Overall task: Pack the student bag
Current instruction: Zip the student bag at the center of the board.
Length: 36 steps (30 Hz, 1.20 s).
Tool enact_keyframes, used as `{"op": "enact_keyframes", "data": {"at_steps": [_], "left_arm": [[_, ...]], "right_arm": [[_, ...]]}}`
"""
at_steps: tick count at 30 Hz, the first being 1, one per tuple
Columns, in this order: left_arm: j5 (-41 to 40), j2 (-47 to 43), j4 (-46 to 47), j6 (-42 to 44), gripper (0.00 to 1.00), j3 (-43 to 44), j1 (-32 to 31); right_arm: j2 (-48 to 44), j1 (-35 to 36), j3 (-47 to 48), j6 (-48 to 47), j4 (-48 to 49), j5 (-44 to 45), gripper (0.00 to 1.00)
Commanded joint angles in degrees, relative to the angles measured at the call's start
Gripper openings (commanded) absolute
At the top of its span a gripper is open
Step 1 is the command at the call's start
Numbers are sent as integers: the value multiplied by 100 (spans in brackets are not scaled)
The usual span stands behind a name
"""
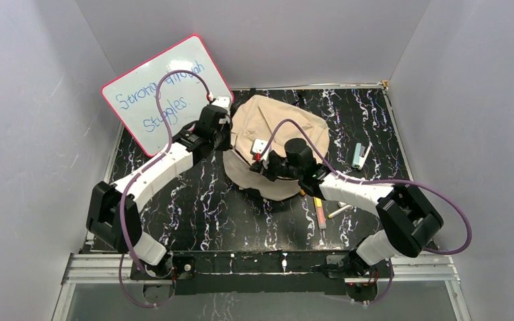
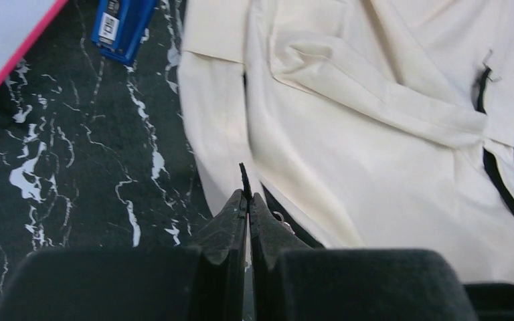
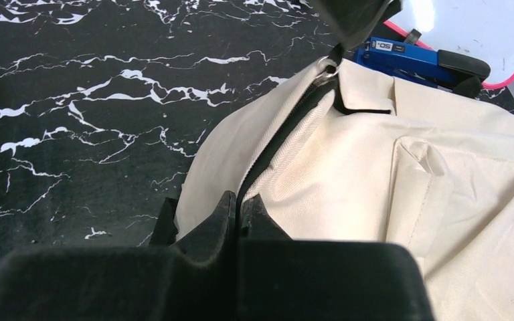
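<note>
lying under the right gripper (image 3: 241,204), student bag (image 3: 348,180) (zipper edge (image 3: 276,139)) is pinched.

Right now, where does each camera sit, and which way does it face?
Top: fixed above and behind, looking down on the table; left arm and right arm show, meeting at the bag.
Left wrist: rides the left arm, looks past the shut left hand, pinching the zipper pull, across the bag to a blue stapler.
Right wrist: rides the right arm, looks past the right hand, shut on the bag's zipper edge, towards the whiteboard.
Shared: both wrist views show bag, stapler, whiteboard.
</note>
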Motion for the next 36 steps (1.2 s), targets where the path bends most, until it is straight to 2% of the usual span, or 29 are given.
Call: {"op": "enact_keyframes", "data": {"at_steps": [1,23,28,35,36], "left_arm": [[-85,227,173,283,0,416,468],[-93,2206,109,924,0,1633,1049],[-232,2150,80,947,0,1573,1212],[-202,1449,110,972,0,1309,1251],[-143,1340,114,980,0,1271,1251]], "right_arm": [[-358,92,-82,-147,-20,-463,0],[-706,220,-243,-1331,-729,-1582,0],[-798,231,-317,-1379,-690,-1550,0],[-810,233,-325,-1290,-576,-1498,0],[-813,230,-318,-1244,-546,-1471,5]]}}
